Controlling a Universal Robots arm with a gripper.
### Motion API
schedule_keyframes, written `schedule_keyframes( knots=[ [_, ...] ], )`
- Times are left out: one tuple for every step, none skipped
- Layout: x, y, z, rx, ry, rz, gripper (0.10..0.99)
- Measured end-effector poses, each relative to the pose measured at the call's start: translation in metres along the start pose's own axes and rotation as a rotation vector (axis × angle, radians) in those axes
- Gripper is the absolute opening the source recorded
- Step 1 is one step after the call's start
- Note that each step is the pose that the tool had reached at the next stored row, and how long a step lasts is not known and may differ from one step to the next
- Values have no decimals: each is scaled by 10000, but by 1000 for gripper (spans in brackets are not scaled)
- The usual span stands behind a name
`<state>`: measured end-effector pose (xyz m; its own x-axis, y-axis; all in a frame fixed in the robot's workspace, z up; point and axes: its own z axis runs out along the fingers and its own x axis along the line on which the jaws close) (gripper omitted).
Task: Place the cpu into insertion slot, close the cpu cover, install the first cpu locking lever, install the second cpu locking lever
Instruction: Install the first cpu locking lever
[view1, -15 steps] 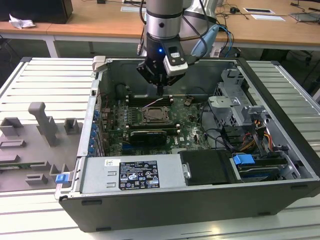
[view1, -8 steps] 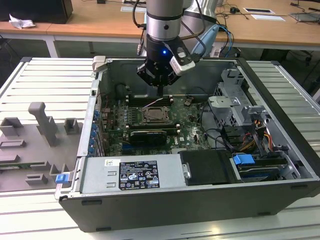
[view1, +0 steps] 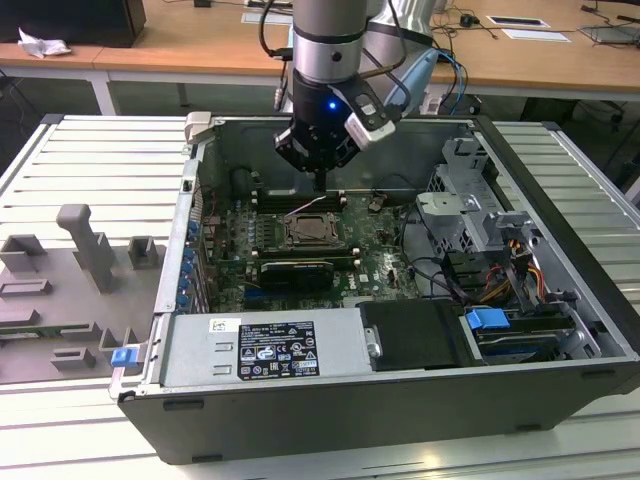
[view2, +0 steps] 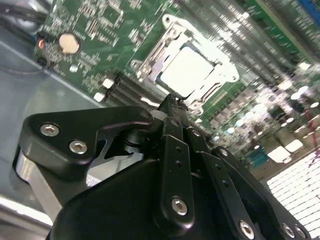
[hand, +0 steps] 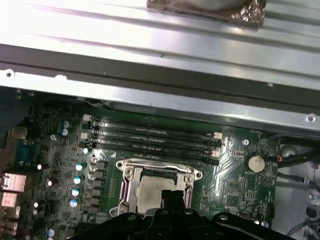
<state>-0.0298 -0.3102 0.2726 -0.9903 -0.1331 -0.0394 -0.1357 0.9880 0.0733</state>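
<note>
Black and grey, the gripper (view1: 320, 178) hangs inside the open computer case (view1: 560, 300) in the exterior view, its tip just above the far edge of the insertion slot (view1: 312, 231) on the green motherboard (view1: 380, 262); a black expansion card (view1: 297, 272) lies just in front of the slot, and a grey power supply (view1: 265, 347) sits at the near wall of the case. In the second wrist view the gripper's (view2: 171, 106) fingers (view2: 172, 132) are pressed together into one narrow black tip, pinching nothing, poised at the edge of the socket, where the cpu (view2: 187, 70) lies flat with its pale face up, framed by the silver cpu cover (view2: 150, 52) lying down around it. In the first wrist view the cpu (hand: 150, 192) sits in the slot under that cover (hand: 159, 167), with the long memory slots (hand: 150, 137) just beyond and a round coin battery (hand: 256, 162) off to one side.
</note>
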Motion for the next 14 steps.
schedule_keyframes(
  knots=[
    [1, -4, 2, -147, -20, 5, 106],
    [2, -13, 9, -339, -46, 9, 106],
    [3, -22, 24, -396, -57, 27, 106],
    [4, -27, 36, -405, -62, 57, 106],
    [6, -31, 54, -410, -66, 112, 106],
    [7, -35, 98, -407, -79, 244, 106],
    [8, -36, 108, -406, -81, 272, 106],
    [8, -36, 109, -407, -81, 273, 106],
    [8, -36, 109, -408, -80, 274, 106],
    [8, -36, 109, -408, -80, 274, 106],
    [8, -36, 110, -410, -82, 274, 106],
    [8, -36, 110, -410, -82, 274, 106],
    [8, -36, 110, -410, -82, 274, 106],
    [8, -36, 111, -410, -82, 274, 106]
  ],
)
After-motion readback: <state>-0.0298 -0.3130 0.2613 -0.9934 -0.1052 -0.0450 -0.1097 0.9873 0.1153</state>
